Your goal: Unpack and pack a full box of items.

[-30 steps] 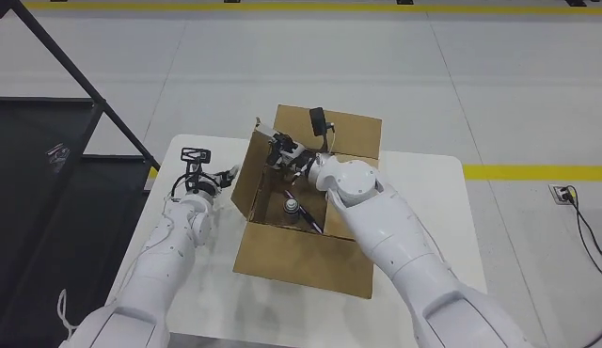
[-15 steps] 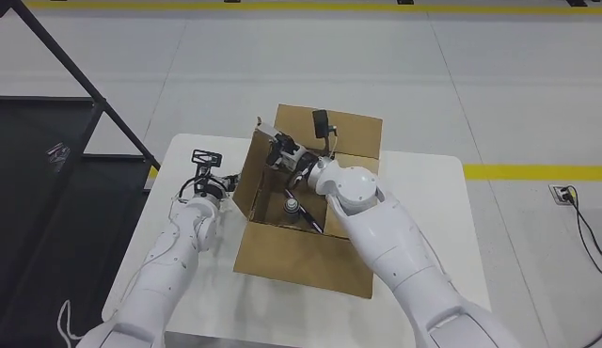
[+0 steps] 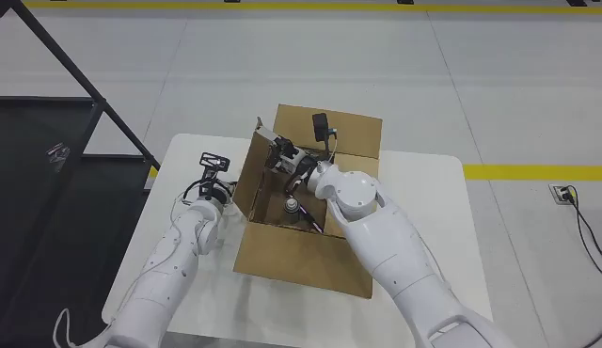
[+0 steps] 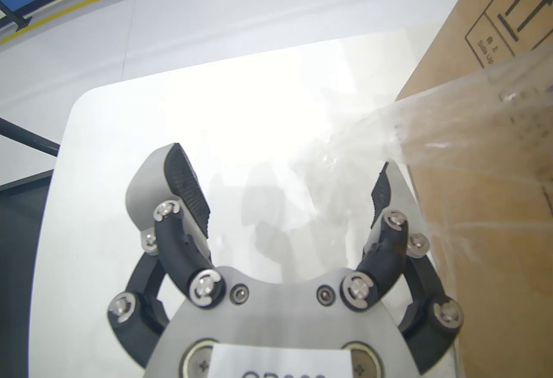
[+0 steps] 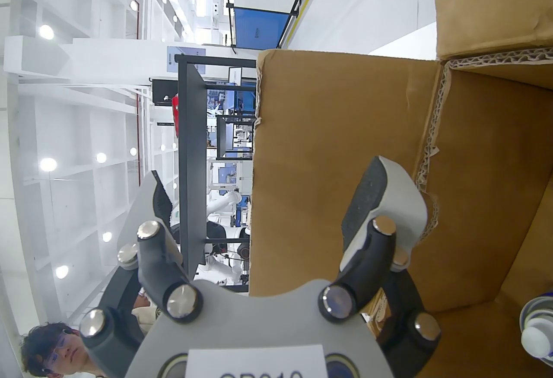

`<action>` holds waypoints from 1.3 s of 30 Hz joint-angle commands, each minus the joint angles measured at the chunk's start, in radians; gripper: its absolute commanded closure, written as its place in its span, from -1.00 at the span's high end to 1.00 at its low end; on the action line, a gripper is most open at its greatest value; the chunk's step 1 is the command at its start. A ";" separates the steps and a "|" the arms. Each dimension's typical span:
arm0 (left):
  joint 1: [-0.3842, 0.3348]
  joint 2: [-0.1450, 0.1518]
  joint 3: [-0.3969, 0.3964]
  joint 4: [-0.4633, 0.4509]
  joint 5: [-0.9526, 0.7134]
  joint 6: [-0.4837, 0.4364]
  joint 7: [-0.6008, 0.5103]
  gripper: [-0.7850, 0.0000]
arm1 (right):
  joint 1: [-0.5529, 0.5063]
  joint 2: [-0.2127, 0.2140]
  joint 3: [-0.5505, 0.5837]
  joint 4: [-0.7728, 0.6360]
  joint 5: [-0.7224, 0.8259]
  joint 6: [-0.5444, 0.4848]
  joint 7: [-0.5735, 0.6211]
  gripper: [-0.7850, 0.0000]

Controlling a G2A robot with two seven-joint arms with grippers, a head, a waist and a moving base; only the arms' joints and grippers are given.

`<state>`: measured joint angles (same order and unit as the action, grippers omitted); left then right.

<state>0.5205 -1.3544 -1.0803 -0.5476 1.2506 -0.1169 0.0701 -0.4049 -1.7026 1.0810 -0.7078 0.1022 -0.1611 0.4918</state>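
The white table carries the open cardboard box, which stands at its middle with the flaps up. A loose strip of clear tape hangs off the box's outer wall on the robot's left side.

The right arm leans over the box from the near side, with its wrist up at the left flap. The right jaws are spread wide and straddle that flap's edge. One finger sits on the inner side of the cardboard and the other finger on the outer side. Neither is pressed against the flap, so they grasp nothing.

The left arm lies along the left part of the table, outside the box. The left jaws are just beside the box's left wall, over bare table top. They are released and wide apart with nothing between them, and the loose tape reaches toward one fingertip.

Inside the box, on its floor, stands a small bottle with a white cap, near the middle and below the right wrist. A dark slender item lies just beside it. What it is cannot be told.
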 commanded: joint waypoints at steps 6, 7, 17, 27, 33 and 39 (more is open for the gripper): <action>-0.053 -0.030 0.003 0.057 -0.056 0.101 -0.003 1.00 | -0.024 0.008 0.014 -0.036 -0.018 0.003 -0.002 1.00; -0.060 -0.035 0.002 0.068 -0.067 0.116 0.004 1.00 | -0.028 0.010 0.017 -0.043 -0.022 0.005 -0.003 1.00; -0.093 -0.046 -0.052 0.146 -0.167 0.204 0.146 1.00 | -0.058 0.022 0.036 -0.092 -0.040 0.027 0.004 1.00; -0.056 -0.027 -0.106 0.128 -0.199 0.246 0.232 1.00 | -0.041 0.018 0.027 -0.075 -0.036 0.028 0.021 1.00; -0.023 -0.015 -0.128 0.092 -0.194 0.274 0.240 1.00 | -0.029 0.014 0.021 -0.054 -0.031 0.021 0.029 1.00; 0.001 -0.003 -0.160 0.063 -0.206 0.302 0.230 1.00 | -0.021 0.010 0.011 -0.036 -0.027 0.015 0.041 1.00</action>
<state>0.5191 -1.3599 -1.2329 -0.4809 1.0492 0.1809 0.3033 -0.4262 -1.6923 1.0939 -0.7458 0.0746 -0.1453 0.5307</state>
